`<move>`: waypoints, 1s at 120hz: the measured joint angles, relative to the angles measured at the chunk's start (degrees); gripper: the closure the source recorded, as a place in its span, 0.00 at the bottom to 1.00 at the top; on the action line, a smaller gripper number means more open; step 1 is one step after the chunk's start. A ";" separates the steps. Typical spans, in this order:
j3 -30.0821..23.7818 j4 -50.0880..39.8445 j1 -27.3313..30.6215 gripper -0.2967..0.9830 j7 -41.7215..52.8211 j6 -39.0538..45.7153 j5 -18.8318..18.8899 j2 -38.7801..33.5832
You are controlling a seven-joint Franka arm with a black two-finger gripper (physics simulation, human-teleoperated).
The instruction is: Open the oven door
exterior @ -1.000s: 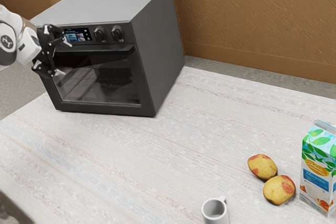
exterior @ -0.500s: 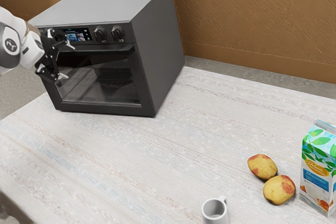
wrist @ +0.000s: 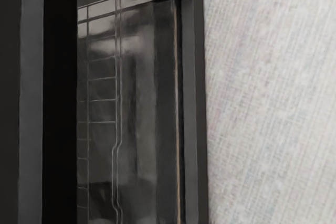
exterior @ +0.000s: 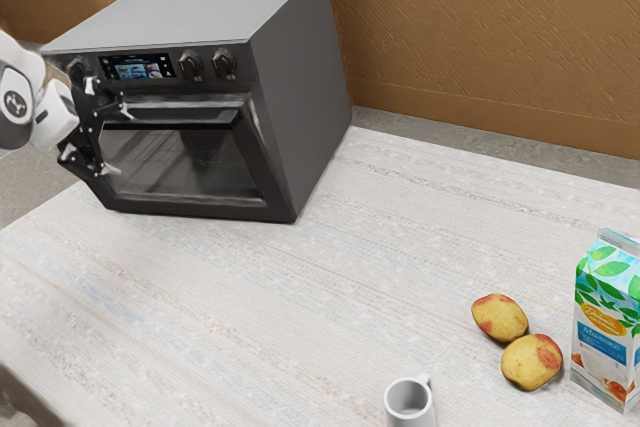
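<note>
The oven door (exterior: 262, 169) has tipped slightly outward at its top since the earlier frame, and the gripper (exterior: 118, 139) has come lower. The door now stands a little ajar on the front of the oven (exterior: 300, 77). The gripper is open, its fingers spread apart at the door's upper part, towards the exterior view's left. A wire rack (wrist: 116, 77) shows through the glass.

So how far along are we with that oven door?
Just started: the dark, glass-windowed oven door is ajar, its top edge tipped out from the grey, boxy oven. In hand: the black two-finger gripper is at the door's edge, fingers apart. Left: most of the downward swing, since the door stands nearly upright.
</note>
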 joint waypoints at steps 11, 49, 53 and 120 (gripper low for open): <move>1.30 -5.45 -0.97 0.24 0.01 -0.08 -1.64 -3.95; 16.95 -1.93 -0.96 0.26 0.31 -17.86 -7.49 -41.47; 15.72 12.87 -0.94 0.26 -1.00 -24.21 -8.56 -34.51; 28.79 35.40 -65.61 0.23 -69.70 -53.11 19.37 11.73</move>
